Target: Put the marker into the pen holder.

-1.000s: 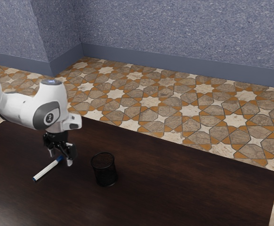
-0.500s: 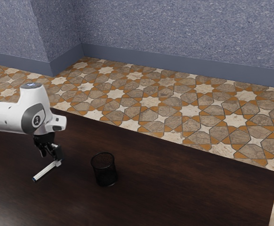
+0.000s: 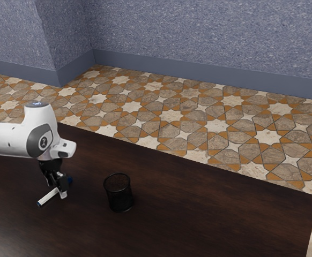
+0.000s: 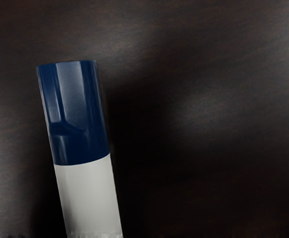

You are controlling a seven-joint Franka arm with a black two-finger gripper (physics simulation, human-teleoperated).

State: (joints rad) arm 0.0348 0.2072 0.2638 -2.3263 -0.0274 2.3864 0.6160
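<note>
Overhanging the marker, the end effector (inside table's edge) has room.

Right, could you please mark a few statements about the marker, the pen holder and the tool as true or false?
1. The marker is outside the pen holder. True.
2. The pen holder is lying on its side. False: it stands upright on the table.
3. The marker's blue cap is nearer the pen holder than its other end is. True.
4. Apart from its blue ends, the marker is red. False: it is white there.
5. The tool is down at the marker. True.
6. The tool is directly above the pen holder. False: it is off toward the exterior view's left of it.
</note>
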